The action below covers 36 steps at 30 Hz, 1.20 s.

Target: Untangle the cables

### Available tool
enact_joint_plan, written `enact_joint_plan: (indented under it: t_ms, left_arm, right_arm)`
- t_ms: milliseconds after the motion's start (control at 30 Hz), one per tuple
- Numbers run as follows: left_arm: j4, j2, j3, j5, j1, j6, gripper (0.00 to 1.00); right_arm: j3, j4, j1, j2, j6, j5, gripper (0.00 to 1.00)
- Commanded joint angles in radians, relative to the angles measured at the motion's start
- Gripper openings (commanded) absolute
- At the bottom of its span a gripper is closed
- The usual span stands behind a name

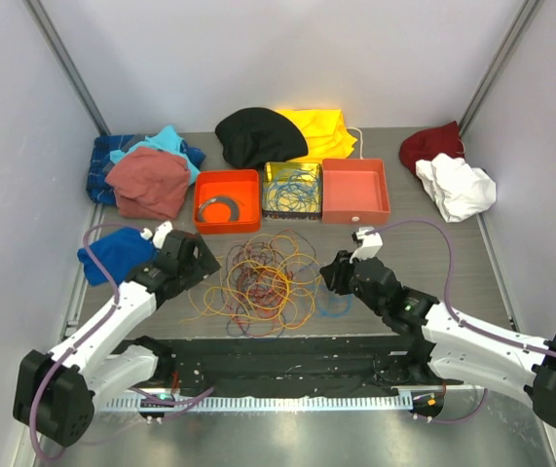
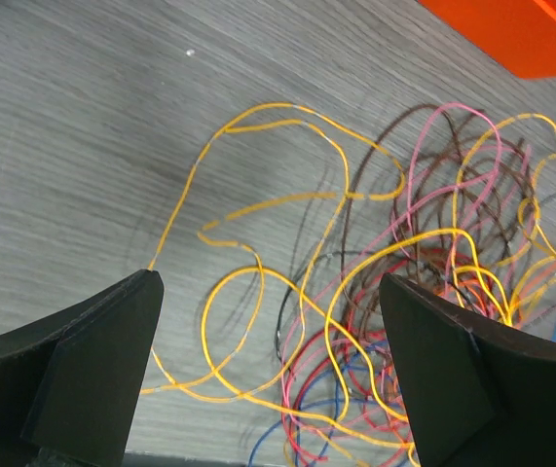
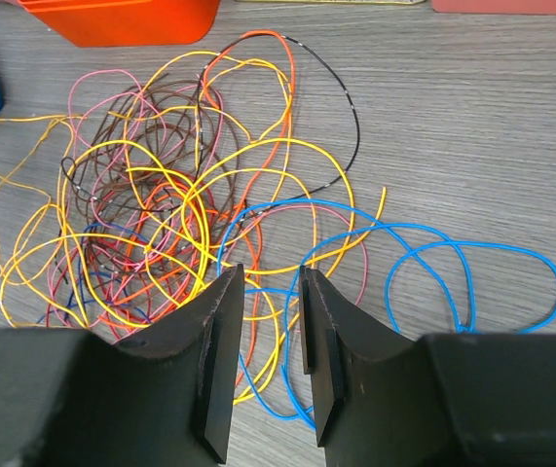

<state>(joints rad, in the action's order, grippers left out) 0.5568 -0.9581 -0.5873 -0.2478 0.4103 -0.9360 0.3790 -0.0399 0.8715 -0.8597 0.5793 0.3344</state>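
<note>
Shows cables [image 1: 263, 277] tangled near front edge, centre. Has left gripper [image 2: 270, 287] wide open over yellow loops, right gripper [image 3: 270, 277] barely open, slim gap, over blue loops.

Grey wood-grain tabletop [image 1: 404, 258], boxed in on three sides by plain pale lilac-grey panels: back wall [image 1: 287, 49], left wall [image 1: 15, 195], right wall [image 1: 550, 146]. Slanted grey metal struts at the rear left corner [image 1: 66, 63] and rear right corner [image 1: 498, 63]. Shiny brushed-metal ledge [image 1: 287, 438] along the near edge. Soft, even light, faint shadows.
</note>
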Motion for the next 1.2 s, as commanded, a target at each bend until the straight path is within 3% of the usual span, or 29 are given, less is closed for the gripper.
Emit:
enact_joint_plan:
  t_ms: [0, 300, 400, 433, 533, 600, 800, 967, 1167]
  left_arm:
    - [-0.093, -0.086, -0.02, -0.064, -0.002, 0.002, 0.98]
    - [-0.115, -0.254, -0.022, -0.137, -0.028, -0.003, 0.87]
    - [-0.118, -0.264, -0.023, -0.162, -0.057, -0.02, 0.62]
    - [-0.107, -0.281, -0.028, -0.166, -0.074, -0.044, 0.43]
    - [-0.077, -0.304, -0.052, -0.163, -0.091, -0.061, 0.1]
    - [-0.074, -0.294, -0.052, -0.16, -0.091, -0.066, 0.0]
    - [-0.038, -0.108, -0.092, -0.111, -0.09, -0.047, 0.0]
    - [-0.138, 0.174, -0.144, 0.036, -0.047, -0.029, 0.0]
    - [-0.176, 0.167, -0.336, 0.104, 0.111, -0.004, 0.0]
  right_arm:
    - [0.001, -0.029, 0.006, -0.013, -0.015, 0.022, 0.37]
    - [-0.031, -0.041, 0.004, -0.016, -0.012, 0.037, 0.37]
    - [-0.034, -0.048, 0.006, -0.024, -0.013, 0.038, 0.37]
    - [-0.034, -0.051, 0.004, -0.028, -0.015, 0.04, 0.37]
    - [-0.029, -0.055, 0.006, -0.041, -0.019, 0.038, 0.37]
    - [-0.029, -0.055, 0.004, -0.042, -0.024, 0.04, 0.36]
    - [-0.023, -0.057, 0.006, -0.03, -0.038, 0.048, 0.36]
    - [-0.012, -0.058, 0.006, -0.001, -0.041, 0.061, 0.34]
    - [0.043, -0.023, 0.004, 0.014, -0.058, 0.063, 0.33]
